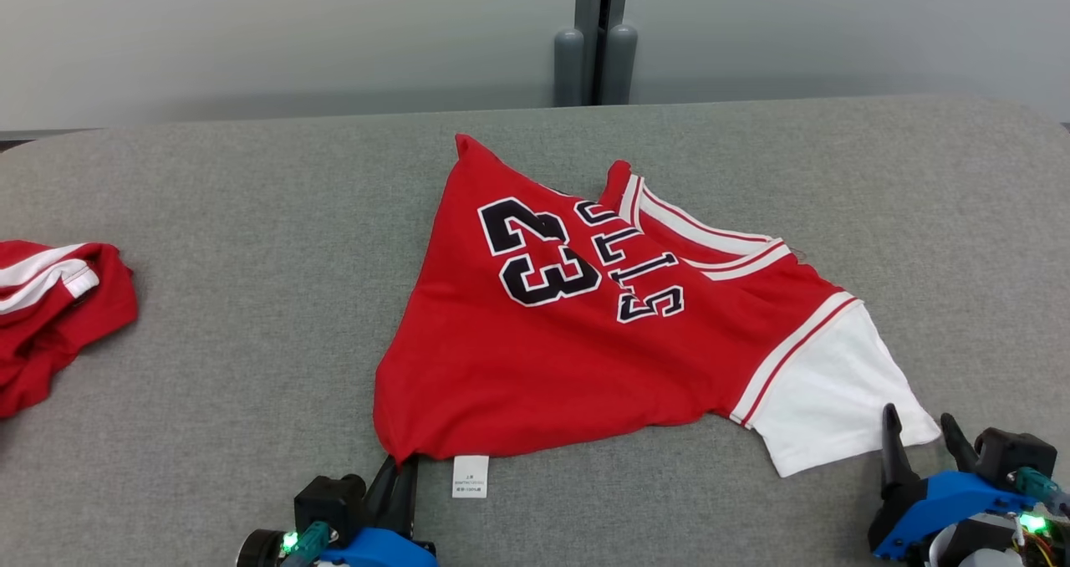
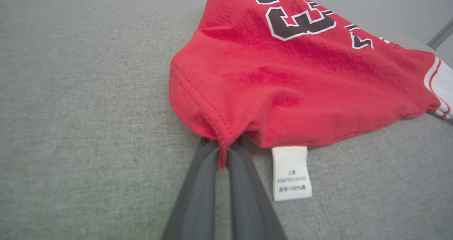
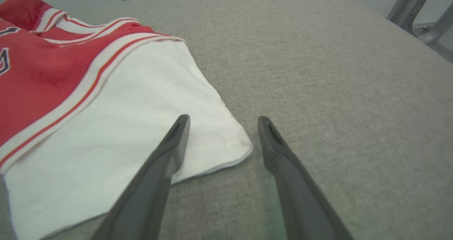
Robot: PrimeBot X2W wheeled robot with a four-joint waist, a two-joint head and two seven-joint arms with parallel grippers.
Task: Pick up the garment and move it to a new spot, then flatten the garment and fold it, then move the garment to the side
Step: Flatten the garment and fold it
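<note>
The garment (image 1: 602, 324) is a red jersey with "23" and a white sleeve, lying rumpled on the grey table. My left gripper (image 1: 399, 467) is shut on the jersey's near-left hem corner. In the left wrist view that red corner (image 2: 221, 141) is pinched between the two dark fingers (image 2: 201, 183), beside a white care label (image 2: 291, 172). My right gripper (image 1: 919, 423) stands open at the white sleeve's near corner. In the right wrist view one finger (image 3: 170, 151) lies over the sleeve (image 3: 124, 119) and the other rests off the cloth.
A second red and white garment (image 1: 50, 316) lies bunched at the table's left edge. Grey posts (image 1: 595, 48) stand behind the far edge (image 1: 334, 120) of the table. Chair or frame legs (image 3: 417, 13) show beyond the table on the right.
</note>
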